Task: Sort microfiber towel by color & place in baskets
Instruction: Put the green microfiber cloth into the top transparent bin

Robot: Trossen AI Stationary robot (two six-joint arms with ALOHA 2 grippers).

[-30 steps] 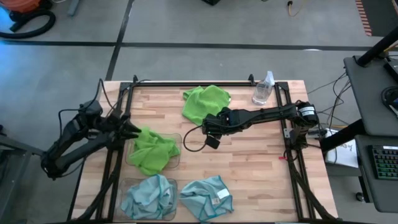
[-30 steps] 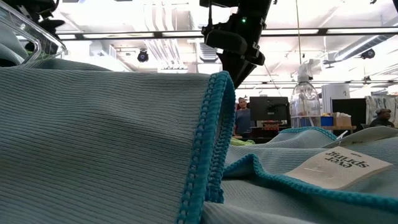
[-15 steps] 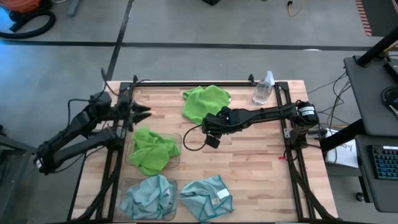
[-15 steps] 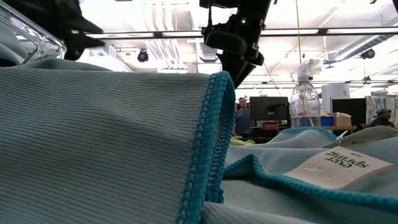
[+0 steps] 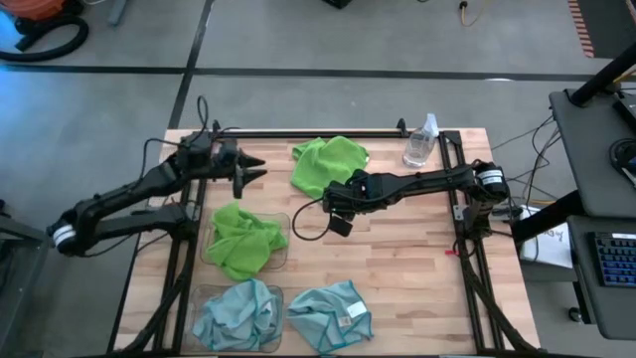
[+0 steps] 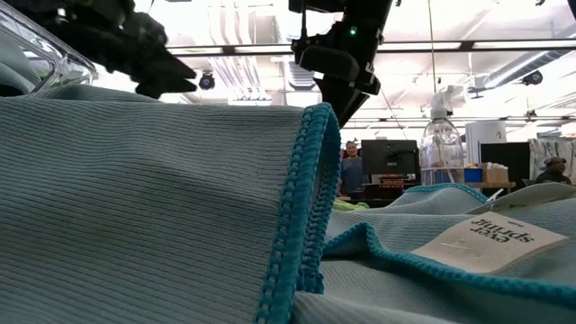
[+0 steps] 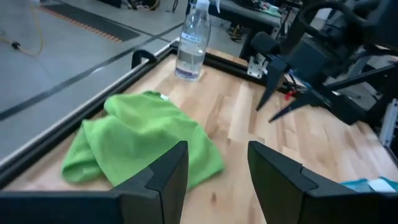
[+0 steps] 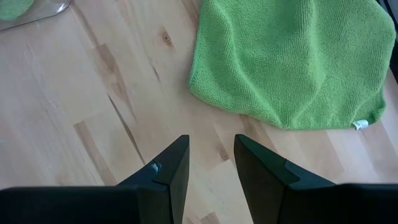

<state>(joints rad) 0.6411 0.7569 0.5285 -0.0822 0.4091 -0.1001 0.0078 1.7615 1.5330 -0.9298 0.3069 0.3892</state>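
Apparently both end effectors were parted and empty: left end effector (image 5: 256,171) aimed at the loose green towel (image 5: 329,163) on the tabletop (image 5: 397,249); right end effector (image 5: 335,214) hovered beside it.

A clear spray bottle (image 5: 421,140) stands upright near the far right corner of the wooden table (image 5: 397,249), whose top is edged by a black frame (image 5: 318,132); the bottle also shows in the low view (image 6: 443,137) and the left wrist view (image 7: 191,41). Past the table, grey floor (image 5: 298,40) carries dark lines, with an orange vacuum (image 5: 40,25) at the far left and a desk with a keyboard (image 5: 616,268) on the right. In the low view a person (image 6: 349,166) stands far off beside dark monitors (image 6: 389,158) under bright ceiling lights.
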